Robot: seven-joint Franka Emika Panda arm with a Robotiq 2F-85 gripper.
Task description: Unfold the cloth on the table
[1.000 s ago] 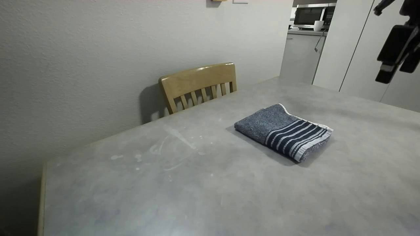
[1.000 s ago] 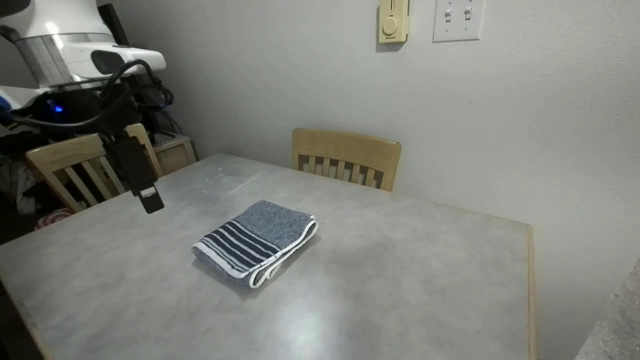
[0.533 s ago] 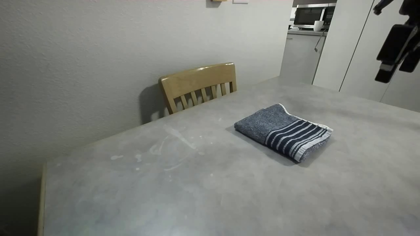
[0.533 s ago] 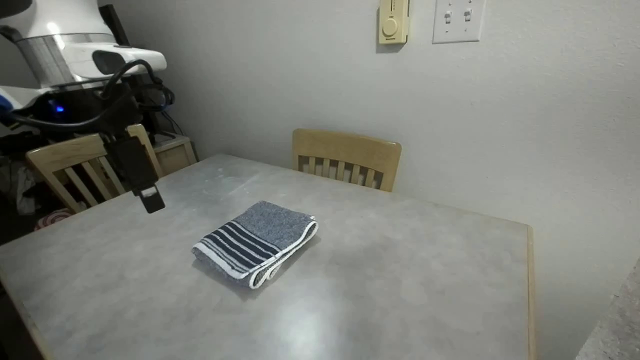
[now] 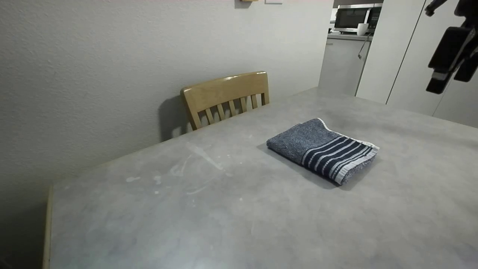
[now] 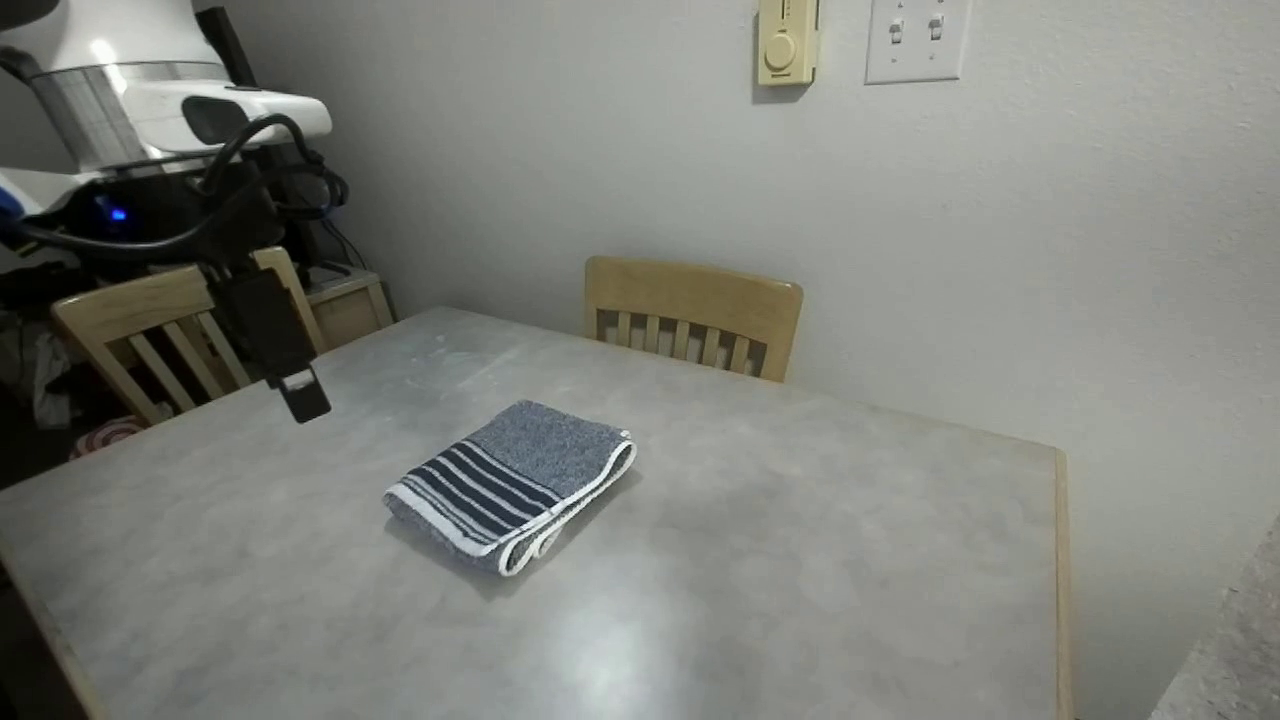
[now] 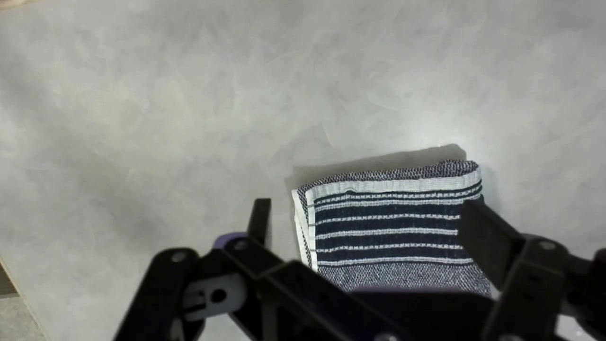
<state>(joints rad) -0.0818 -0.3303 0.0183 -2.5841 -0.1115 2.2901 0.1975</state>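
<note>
My gripper (image 7: 367,213) stands wide and holds nothing, high above the bench (image 6: 850,560) and well apart from the cloth (image 6: 570,440). The cloth lies folded on the bench, below me; in both exterior views its striped end is the one toward the gripper. In the wrist view it shows between my fingertips, the finger (image 7: 490,241) at the right of that view overlapping one side edge, the opposite finger showing beside the cloth. The stripes run roughly from finger to finger, so I judge the long axis crosses my closing line. Going straight down would, I think, squeeze the sides; to lift only the top layer by the pale hem (image 7: 402,185), I probably need a wrist turn first.
</note>
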